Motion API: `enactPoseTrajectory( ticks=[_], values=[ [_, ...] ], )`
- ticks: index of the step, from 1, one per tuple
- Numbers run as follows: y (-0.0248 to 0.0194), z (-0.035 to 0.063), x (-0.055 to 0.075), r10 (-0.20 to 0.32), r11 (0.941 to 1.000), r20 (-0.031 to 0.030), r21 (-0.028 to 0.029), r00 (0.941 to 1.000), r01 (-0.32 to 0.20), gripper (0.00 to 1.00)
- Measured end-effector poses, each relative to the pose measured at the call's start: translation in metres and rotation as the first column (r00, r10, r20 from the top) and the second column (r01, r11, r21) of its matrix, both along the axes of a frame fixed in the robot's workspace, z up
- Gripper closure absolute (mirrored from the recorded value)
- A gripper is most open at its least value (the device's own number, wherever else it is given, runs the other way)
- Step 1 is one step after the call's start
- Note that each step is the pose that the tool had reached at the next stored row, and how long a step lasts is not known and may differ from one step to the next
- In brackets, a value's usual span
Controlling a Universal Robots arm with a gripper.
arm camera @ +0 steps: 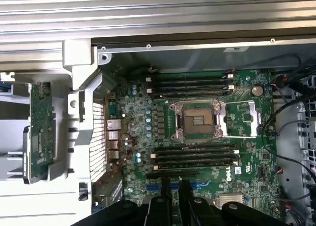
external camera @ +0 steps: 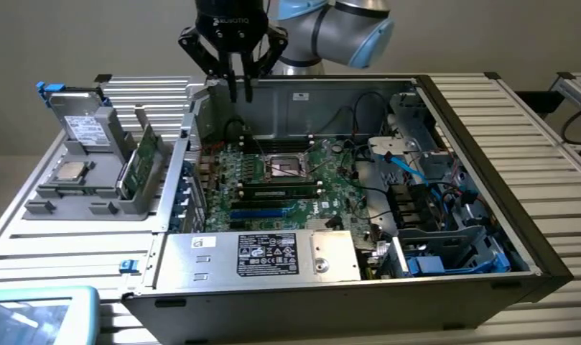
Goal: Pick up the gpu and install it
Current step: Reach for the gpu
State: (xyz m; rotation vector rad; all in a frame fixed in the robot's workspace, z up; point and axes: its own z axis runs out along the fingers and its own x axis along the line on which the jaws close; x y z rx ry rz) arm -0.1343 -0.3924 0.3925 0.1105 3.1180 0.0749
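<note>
Nearest the camera lies a blue-rimmed screen corner (external camera: 31, 316), and just behind it the power supply (external camera: 261, 255) fills the near edge of the open computer case (external camera: 520, 215). The graphics card (external camera: 143, 162) is not in the case. It stands on edge in a grey rack (external camera: 80, 194) on the table (external camera: 70, 244), on the exterior view's left, beside a silver drive (external camera: 80, 122). The wrist view shows the card as a narrow green strip, outside the case wall.

The step in hand looks like the reach for the card, with nothing lifted yet. To do it well, the claw (external camera: 241, 97) would need to sit squarely over the card's upper edge, with its fingers across the thin board rather than along it. They should close on bare board rather than on parts. A straight upward pull would probably keep the card from jamming in the rack or knocking the drive.

The arm (external camera: 347, 25) comes in from the far side, its wrist turned so the claw points straight down. The claw hangs above the far left corner of the case, over the motherboard (external camera: 271, 180) and well apart from the card. Its fingers (arm camera: 163, 208) stand a little apart with nothing between them, so the claw is slightly open and empty.
</note>
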Motion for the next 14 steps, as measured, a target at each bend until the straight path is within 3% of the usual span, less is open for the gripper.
enactPoseTrajectory(
  ticks=[1,2,7,14],
  values=[
    [0.0020,0.0000,-0.004,0.000,1.0000,-0.0001,0.0000,1.0000,0.000,0.75],
    [0.0038,-0.0001,-0.007,0.000,1.0000,0.0000,0.0000,1.0000,0.000,0.68],
    [0.0124,-0.0005,-0.027,0.000,1.0000,0.0001,0.0000,1.0000,0.000,0.68],
    [0.0186,-0.0012,-0.059,0.000,1.0000,0.0010,0.0000,1.0000,0.000,0.68]
  ],
)
